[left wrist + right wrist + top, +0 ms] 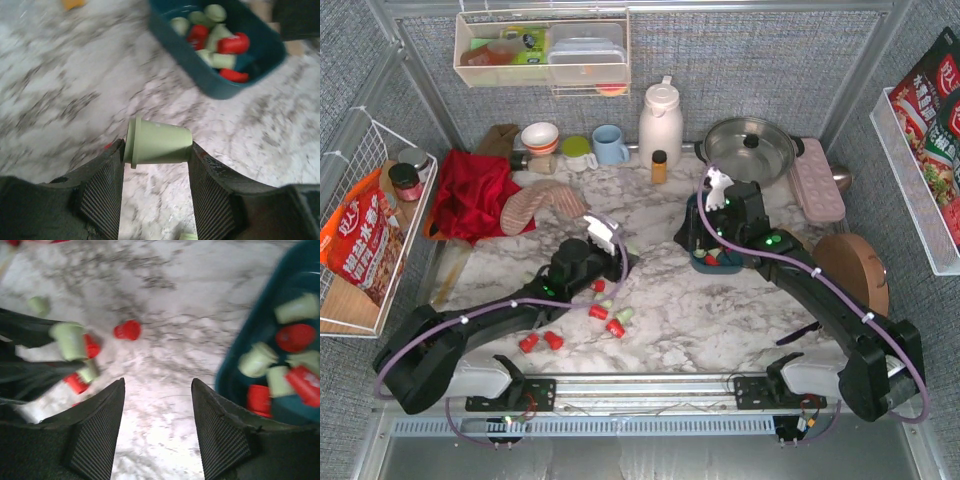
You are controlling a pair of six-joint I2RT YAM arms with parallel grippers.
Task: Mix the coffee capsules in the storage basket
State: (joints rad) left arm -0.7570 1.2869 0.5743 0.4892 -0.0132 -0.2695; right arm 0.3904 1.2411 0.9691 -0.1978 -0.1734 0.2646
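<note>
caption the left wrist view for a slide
Left gripper clamps a green capsule sideways, the teal basket of mixed capsules beyond.

Bright, even light, wrist views motion-blurred — soft shadows

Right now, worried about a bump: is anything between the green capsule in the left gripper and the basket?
Yes: the right gripper reaches in between the green capsule, held in the left gripper, and the storage basket. The right gripper, open, hangs close beside the basket.
</note>
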